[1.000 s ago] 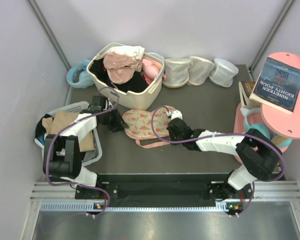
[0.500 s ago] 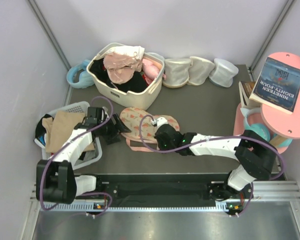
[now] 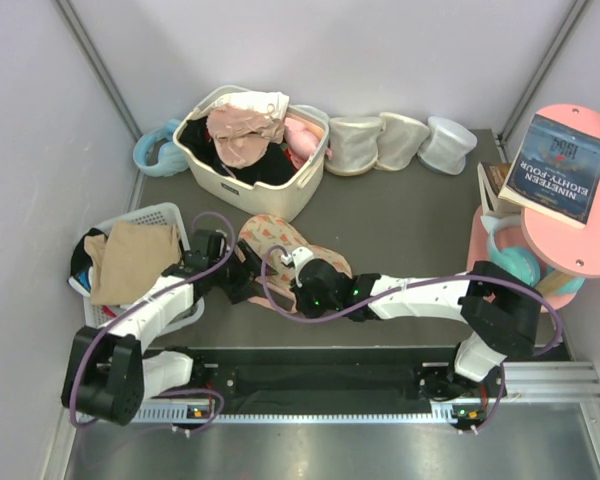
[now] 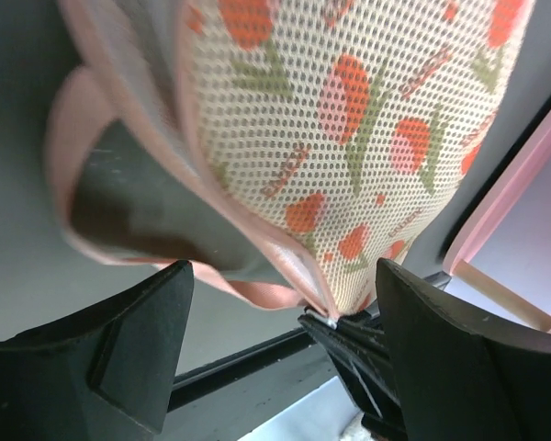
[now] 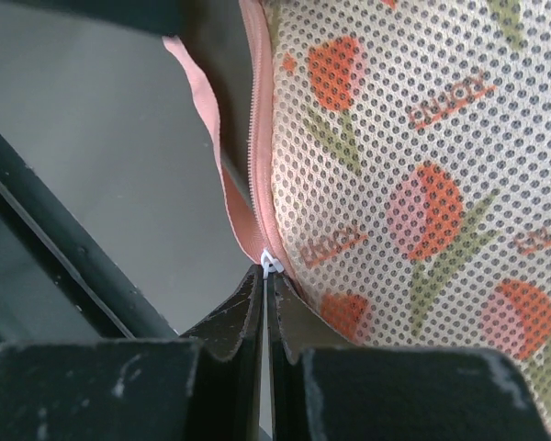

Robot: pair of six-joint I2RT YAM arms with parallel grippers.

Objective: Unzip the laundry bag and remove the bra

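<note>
The laundry bag (image 3: 280,245), peach-pink mesh with an orange-red tulip print, lies in the middle of the table, partly raised between the two arms. It fills the left wrist view (image 4: 349,119) and the right wrist view (image 5: 413,165). My right gripper (image 3: 302,290) is shut on the small white zip pull (image 5: 271,265) at the bag's pink zip edge. My left gripper (image 3: 242,276) is open, its fingers (image 4: 119,349) wide apart either side of the bag's lower edge, where the zip gapes. The bra is hidden; only dark shows through the mesh.
A beige basket (image 3: 298,195) of clothes stands behind the bag, with three cream cups (image 3: 400,143) to its right. A white basket (image 3: 185,312) holding a tan garment sits at the left. A pink side table (image 3: 570,250) with a book stands at the right.
Both grippers have moved toward the near edge, the right one also to the left. The right gripper has travelled along the bag's edge with the zip pull, and the bag has bunched up and shifted left.
</note>
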